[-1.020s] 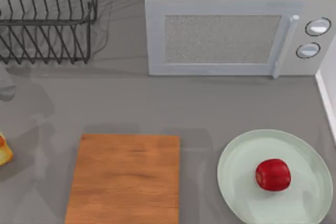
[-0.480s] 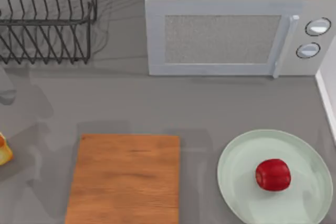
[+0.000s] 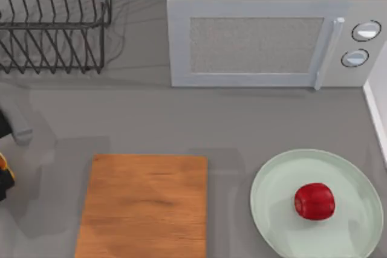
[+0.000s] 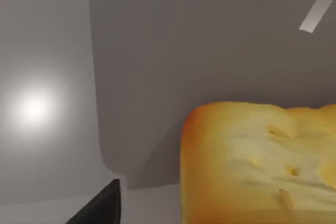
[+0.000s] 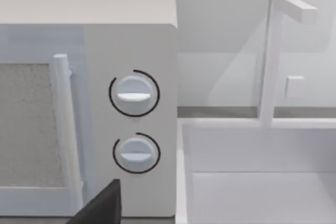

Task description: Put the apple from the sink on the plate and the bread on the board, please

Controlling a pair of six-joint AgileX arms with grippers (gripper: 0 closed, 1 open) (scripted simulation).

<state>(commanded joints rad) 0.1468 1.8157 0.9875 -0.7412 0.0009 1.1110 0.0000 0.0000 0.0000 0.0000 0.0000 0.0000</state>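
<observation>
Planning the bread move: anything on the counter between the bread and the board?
Nothing visible. The bread sits at the top view's far left edge with the left gripper over it; bare counter separates it from the board.

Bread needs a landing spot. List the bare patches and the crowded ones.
The whole cutting board is bare. Free counter lies between the board and the microwave, and between the board and the plate. The plate holds the apple. The left edge is crowded: left gripper over the bread.
</observation>
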